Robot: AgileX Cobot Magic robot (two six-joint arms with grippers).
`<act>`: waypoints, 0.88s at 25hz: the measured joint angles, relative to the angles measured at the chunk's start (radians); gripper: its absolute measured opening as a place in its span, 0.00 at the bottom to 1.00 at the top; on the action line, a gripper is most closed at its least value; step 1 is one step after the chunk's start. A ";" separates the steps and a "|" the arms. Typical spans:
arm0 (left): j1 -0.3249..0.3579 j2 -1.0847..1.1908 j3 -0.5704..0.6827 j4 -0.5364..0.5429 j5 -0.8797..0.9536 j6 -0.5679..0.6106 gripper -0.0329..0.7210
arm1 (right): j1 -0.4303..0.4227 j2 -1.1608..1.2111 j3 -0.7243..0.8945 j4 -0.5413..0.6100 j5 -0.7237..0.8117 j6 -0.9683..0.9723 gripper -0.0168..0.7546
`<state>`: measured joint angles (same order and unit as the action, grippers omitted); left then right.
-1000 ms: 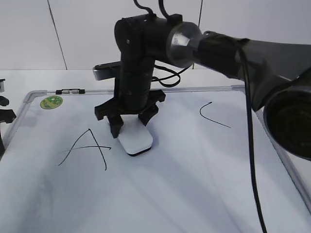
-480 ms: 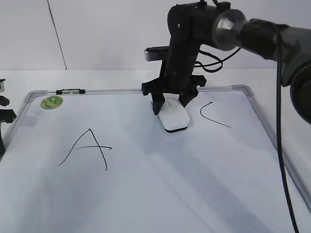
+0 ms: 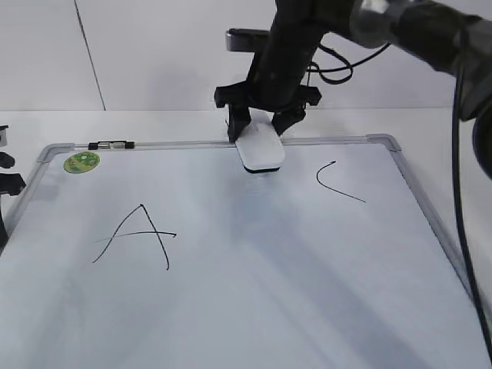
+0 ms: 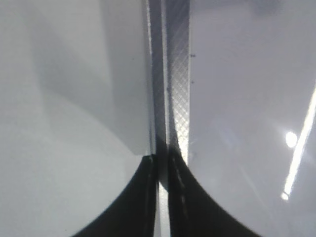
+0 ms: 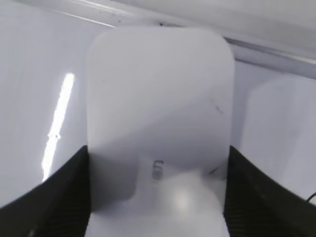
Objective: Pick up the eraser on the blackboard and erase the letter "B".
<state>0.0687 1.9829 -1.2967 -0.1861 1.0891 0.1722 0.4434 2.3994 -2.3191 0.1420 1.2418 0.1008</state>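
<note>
My right gripper (image 3: pixel 260 127) is shut on the white eraser (image 3: pixel 258 148), holding it by its long sides at the far edge of the blackboard (image 3: pixel 307 307), right by the top frame. In the right wrist view the eraser (image 5: pixel 158 113) fills the space between the black fingers (image 5: pixel 64 197). No letter "B" shows on the board; only the black "A" (image 3: pixel 137 234) and "C" (image 3: pixel 337 183) are drawn there. My left gripper (image 4: pixel 163 165) is shut and empty over the board's grey frame (image 4: pixel 177 89); only a bit of that arm (image 3: pixel 8 184) shows in the exterior view.
A round green sticker (image 3: pixel 81 161) sits at the board's far left corner, with a small clip (image 3: pixel 110 144) on the top frame. The right arm (image 3: pixel 415 31) and its cables reach in from the upper right. A white wall stands behind the table.
My right gripper has carried the eraser from beside the "A" in the board's middle to the right and away, up to the top frame.
</note>
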 joint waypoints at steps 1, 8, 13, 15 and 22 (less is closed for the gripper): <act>0.000 0.000 0.000 0.000 0.000 0.000 0.07 | 0.000 -0.015 -0.002 0.000 0.000 0.000 0.72; 0.000 0.002 0.000 0.000 0.004 0.000 0.07 | 0.000 -0.176 0.076 -0.085 0.003 0.000 0.72; 0.000 0.002 0.000 0.000 0.008 0.000 0.07 | -0.007 -0.339 0.267 -0.172 0.004 0.031 0.72; 0.000 0.002 0.000 0.000 0.010 0.000 0.07 | -0.007 -0.416 0.353 -0.233 0.006 0.053 0.72; 0.000 0.002 0.000 -0.010 0.014 0.000 0.07 | -0.008 -0.635 0.696 -0.328 0.006 0.139 0.72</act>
<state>0.0687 1.9845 -1.2967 -0.1965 1.1034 0.1722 0.4350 1.7645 -1.6230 -0.1864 1.2476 0.2402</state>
